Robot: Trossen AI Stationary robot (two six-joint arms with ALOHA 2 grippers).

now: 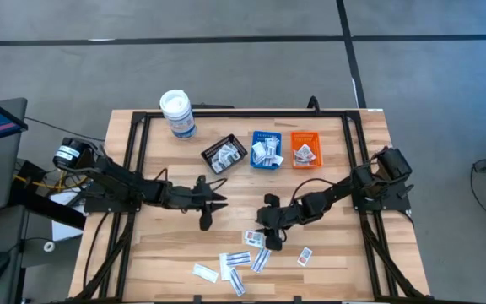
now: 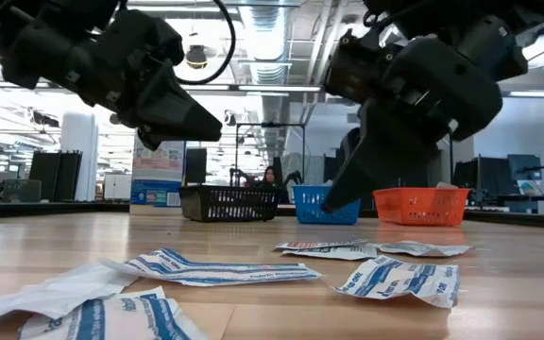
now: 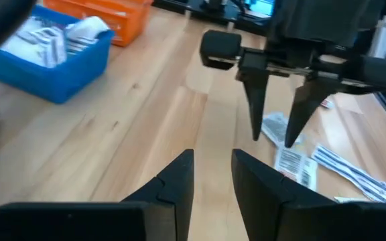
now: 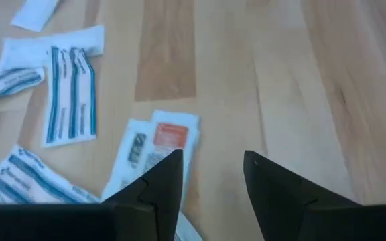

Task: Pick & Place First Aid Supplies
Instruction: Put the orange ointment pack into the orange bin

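Observation:
The first aid supplies, small flat white packets with blue or red print, lie scattered on the wooden table near its front edge (image 1: 236, 260), (image 4: 69, 90), (image 2: 399, 277). My right gripper (image 1: 268, 230), (image 4: 212, 167) hangs open just above the table at the far side of this heap. A red-printed packet (image 4: 159, 144) lies beside one of its fingers, and nothing is between them. My left gripper (image 1: 215, 201), (image 3: 213, 174) is open and empty above bare wood left of the right gripper, pointing toward it. More packets fill the three small trays.
At the far side stand a black tray (image 1: 224, 154), a blue tray (image 1: 266, 149) and an orange tray (image 1: 305, 150) in a row. A white round canister (image 1: 177, 114) stands at the far left. One packet (image 1: 305, 256) lies apart to the right.

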